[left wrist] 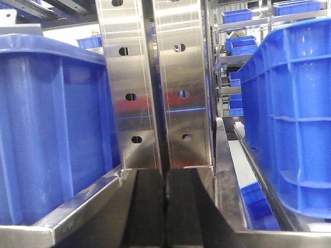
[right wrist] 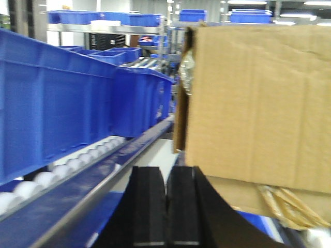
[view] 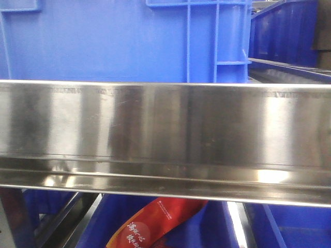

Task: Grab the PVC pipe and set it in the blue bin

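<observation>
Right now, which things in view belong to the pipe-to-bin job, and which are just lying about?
Job:
blue bin
left gripper, shut, empty
right gripper, shut, empty
No PVC pipe shows in any view.

Lying about:
steel shelf rail
cardboard box
red packet
steel uprights

At the bottom centre of the frame the left gripper [left wrist: 166, 212] shows its two black pads pressed together. Directly beyond rise two perforated steel uprights [left wrist: 155, 82]. A blue bin [left wrist: 51, 124] fills the left side, another blue crate [left wrist: 289, 113] the right.
</observation>
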Available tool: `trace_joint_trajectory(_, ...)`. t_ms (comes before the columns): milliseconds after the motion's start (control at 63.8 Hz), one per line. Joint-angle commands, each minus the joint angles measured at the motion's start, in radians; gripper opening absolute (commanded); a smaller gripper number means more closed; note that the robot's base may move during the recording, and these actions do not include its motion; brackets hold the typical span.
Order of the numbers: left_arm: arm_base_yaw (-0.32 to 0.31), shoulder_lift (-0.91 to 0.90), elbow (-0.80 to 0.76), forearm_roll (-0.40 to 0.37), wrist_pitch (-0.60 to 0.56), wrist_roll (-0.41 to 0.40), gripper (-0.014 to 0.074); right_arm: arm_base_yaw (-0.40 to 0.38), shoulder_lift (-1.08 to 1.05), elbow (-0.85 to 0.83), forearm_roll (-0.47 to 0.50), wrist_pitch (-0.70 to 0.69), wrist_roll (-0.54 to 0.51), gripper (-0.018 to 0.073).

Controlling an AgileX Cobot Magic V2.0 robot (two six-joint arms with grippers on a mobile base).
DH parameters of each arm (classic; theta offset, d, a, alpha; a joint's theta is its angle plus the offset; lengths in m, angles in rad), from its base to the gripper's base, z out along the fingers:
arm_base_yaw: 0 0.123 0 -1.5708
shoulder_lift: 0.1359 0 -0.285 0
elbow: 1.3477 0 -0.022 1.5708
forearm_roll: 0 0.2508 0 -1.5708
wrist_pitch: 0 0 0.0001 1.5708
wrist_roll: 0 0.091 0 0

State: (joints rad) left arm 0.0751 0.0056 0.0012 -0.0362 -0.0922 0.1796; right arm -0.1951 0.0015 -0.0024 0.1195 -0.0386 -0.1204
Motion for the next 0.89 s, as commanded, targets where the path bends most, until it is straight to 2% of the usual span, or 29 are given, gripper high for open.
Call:
trace_joint_trajectory(0,-0.001,-0.006,-0.001,-0.004,-0.016,-0.008,-0.0111,-0.026,-0.001,0.002,-0.006,-0.01,0.0,-0.0169)
trace_joint_trajectory(204,-0.001,-0.006,-0.001,-0.004,-0.016,-0.008,-0.0111,-0.083,-0.001,0.002,-0.006,-0.007,0.0,-0.0169)
trace_joint_trajectory(878,-0.001,-0.006,-0.001,-0.004,-0.016,-0.008,-0.0111,-0.082,-0.001,0.002,-0.006,0.019,0.0,-0.0169)
